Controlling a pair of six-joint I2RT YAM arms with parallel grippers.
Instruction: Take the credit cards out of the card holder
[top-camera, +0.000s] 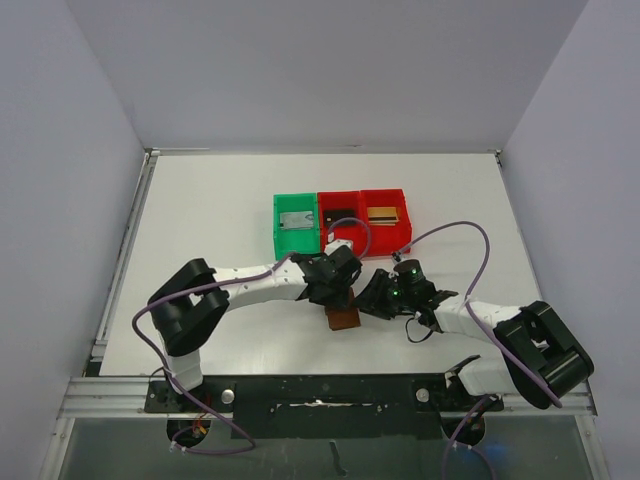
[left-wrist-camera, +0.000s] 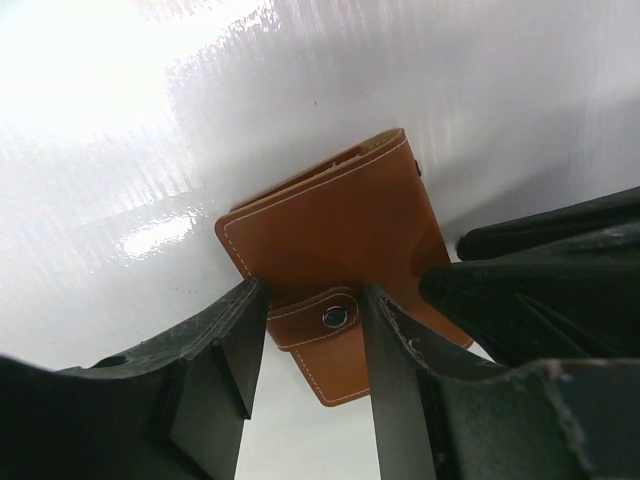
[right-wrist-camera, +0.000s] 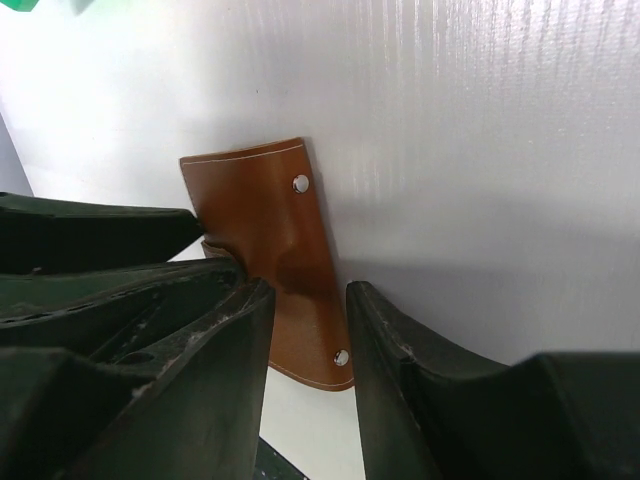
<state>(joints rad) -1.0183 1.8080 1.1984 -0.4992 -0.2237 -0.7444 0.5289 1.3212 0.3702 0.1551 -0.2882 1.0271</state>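
The card holder (top-camera: 343, 317) is a brown leather-like folder lying closed on the white table between my two grippers. In the left wrist view the card holder (left-wrist-camera: 330, 220) shows its snap strap (left-wrist-camera: 335, 317). My left gripper (left-wrist-camera: 312, 292) is open, its fingers straddling that strap; from above, the left gripper (top-camera: 338, 285) sits over the holder's far side. My right gripper (right-wrist-camera: 308, 290) is open around the holder's (right-wrist-camera: 265, 210) edge, and from above the right gripper (top-camera: 376, 296) is at the holder's right. No card shows at the holder. A gold-yellow flat card (top-camera: 382, 214) lies in the right red bin.
A row of three small bins stands behind the grippers: a green bin (top-camera: 277, 226) holding a grey item, a middle red bin (top-camera: 339, 197) holding a dark item, and a right red bin (top-camera: 405, 225). Purple cables loop over both arms.
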